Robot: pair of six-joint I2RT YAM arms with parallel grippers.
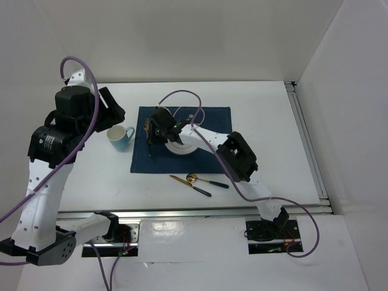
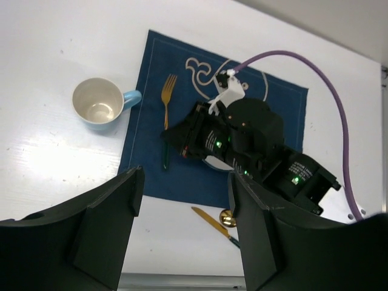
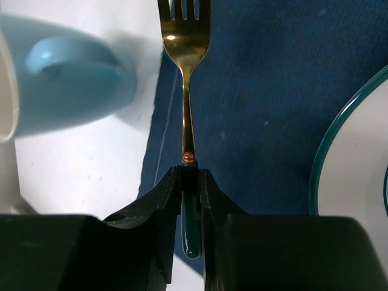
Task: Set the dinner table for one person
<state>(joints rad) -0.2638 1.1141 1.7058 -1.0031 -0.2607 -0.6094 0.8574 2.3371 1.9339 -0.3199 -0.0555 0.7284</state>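
A gold fork (image 3: pixel 185 73) with a dark green handle is gripped at the handle by my right gripper (image 3: pixel 190 176), which is shut on it. The fork lies along the left edge of the navy placemat (image 1: pixel 212 130) on the white dinner table (image 1: pixel 273 121). It also shows in the left wrist view (image 2: pixel 166 103), left of the right gripper (image 2: pixel 179 136). A white plate (image 1: pixel 182 147) with a teal rim sits on the mat, right of the fork. My left gripper (image 2: pixel 185 200) is open and empty, raised high over the table's left side.
A light blue cup (image 1: pixel 120 137) stands on the table just left of the mat, close to the fork tines. A gold knife (image 1: pixel 190 185) and gold spoon (image 1: pixel 206 180) lie on the table in front of the mat. Metal rails edge the table.
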